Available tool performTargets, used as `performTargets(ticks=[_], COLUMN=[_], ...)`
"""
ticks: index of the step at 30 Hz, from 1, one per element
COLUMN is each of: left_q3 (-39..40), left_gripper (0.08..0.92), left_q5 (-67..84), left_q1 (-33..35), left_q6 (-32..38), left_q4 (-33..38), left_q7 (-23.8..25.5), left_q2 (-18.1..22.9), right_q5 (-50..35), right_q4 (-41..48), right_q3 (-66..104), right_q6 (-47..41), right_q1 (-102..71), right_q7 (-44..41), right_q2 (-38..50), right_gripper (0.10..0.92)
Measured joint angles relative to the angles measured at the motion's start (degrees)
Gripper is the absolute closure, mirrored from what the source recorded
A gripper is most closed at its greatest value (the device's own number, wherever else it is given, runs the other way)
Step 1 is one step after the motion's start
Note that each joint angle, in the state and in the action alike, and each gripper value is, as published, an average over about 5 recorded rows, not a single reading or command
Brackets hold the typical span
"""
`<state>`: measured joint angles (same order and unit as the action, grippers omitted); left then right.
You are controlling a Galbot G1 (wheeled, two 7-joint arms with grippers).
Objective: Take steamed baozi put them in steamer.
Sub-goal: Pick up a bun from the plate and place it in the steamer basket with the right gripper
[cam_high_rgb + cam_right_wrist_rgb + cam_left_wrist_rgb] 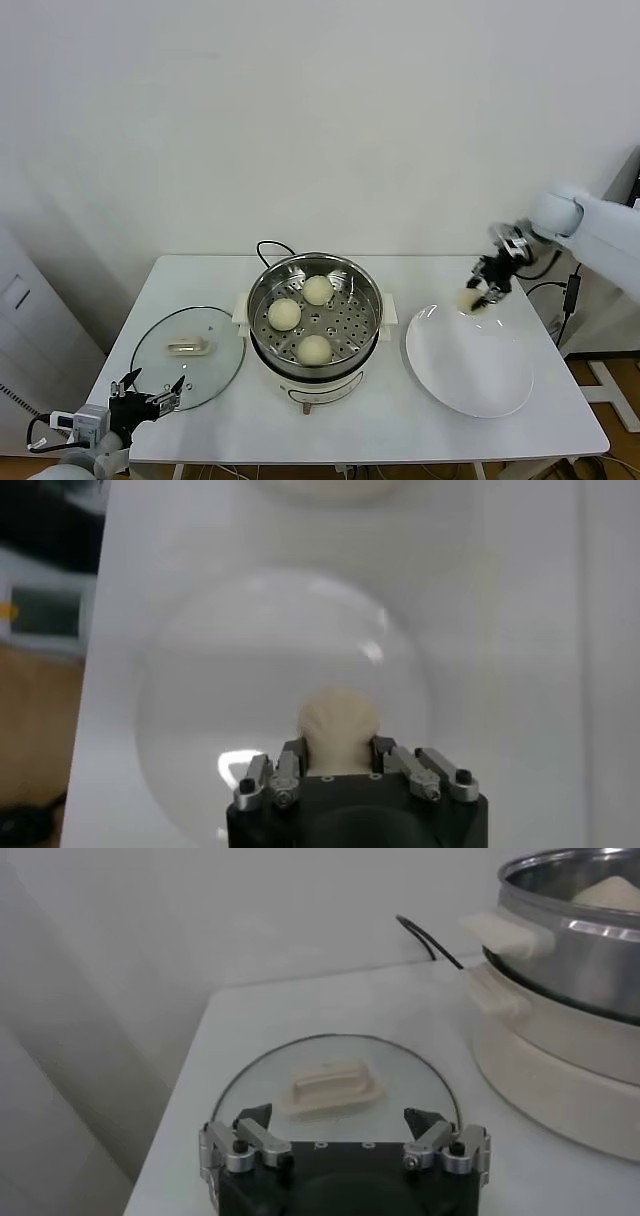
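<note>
The steamer (pixel 370 295) stands mid-table with three baozi on its perforated tray: one at the back (pixel 318 290), one at the left (pixel 284 314), one at the front (pixel 314 349). My right gripper (pixel 478 298) is shut on a fourth baozi (pixel 468 300) (pixel 340 725), held high above the white plate (pixel 480 370) (pixel 200 690). In the left wrist view the steamer's wall (pixel 590 958) rises at the side. My left gripper (pixel 150 393) (pixel 340 1120) rests open at the table's near left corner, by the glass lid.
A round glass lid (pixel 188 355) (pixel 330 1073) with a white handle lies left of the steamer. The steamer's black cord (pixel 268 247) runs behind it. The table's front edge is close to the left gripper.
</note>
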<state>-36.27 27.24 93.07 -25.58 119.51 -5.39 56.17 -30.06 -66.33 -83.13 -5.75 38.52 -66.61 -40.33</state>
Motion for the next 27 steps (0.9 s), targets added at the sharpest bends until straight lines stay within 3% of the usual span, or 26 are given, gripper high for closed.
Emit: performTargets(ticks=[12,27], left_q3=[0.23,0.37], left_gripper=[0.177,0.177], left_q5=[-0.72,-1.2], left_q1=[0.05,-0.16], left_q6=[0.15,0.13], left_q4=[-0.14,-0.1], left_q7=[0.0,0.02], left_q2=[0.26,0.92], right_q5=[-17.35,-24.4], right_q4=[-7.11,-12.01], right_q3=[-8.12,-9.63], right_q6=[-11.82,-20.85], right_q1=[9.76,10.47], right_q7=[6.79,15.13], right_q2=[-7.95,-15.92], right_gripper=[0.618,0.618])
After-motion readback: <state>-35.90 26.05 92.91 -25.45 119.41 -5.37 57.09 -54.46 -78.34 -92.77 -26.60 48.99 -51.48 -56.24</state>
